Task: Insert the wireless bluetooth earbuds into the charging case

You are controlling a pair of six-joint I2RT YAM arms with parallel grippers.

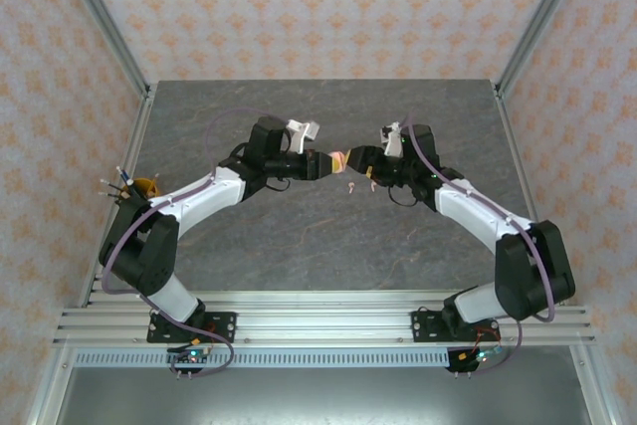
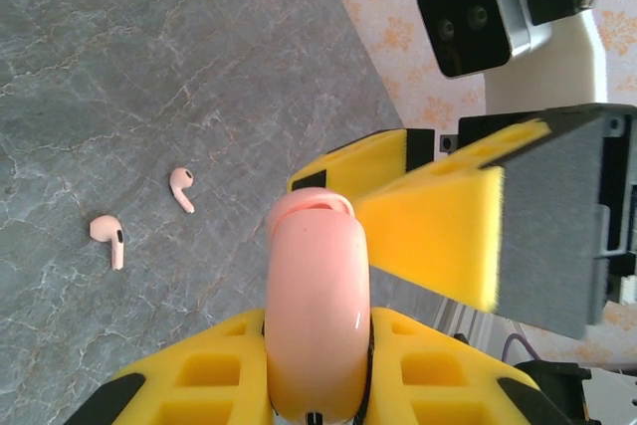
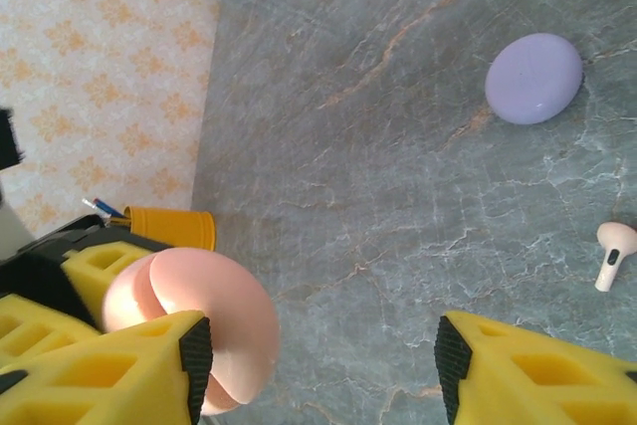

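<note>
Charging case [image 2: 317, 316], round and pale pink, is clamped edge-on in the left gripper [image 1: 323, 163], raised above the surface [image 2: 119, 67]. The right gripper [image 3: 320, 350] meets it with jaws apart, one finger against the case's rim. The step looks like prising the lid: catch only the lid half and lever gently, with the left grip firm on the base. Two pink earbuds [image 2: 182, 186] lie on the surface below the left gripper, well apart from it.
</note>
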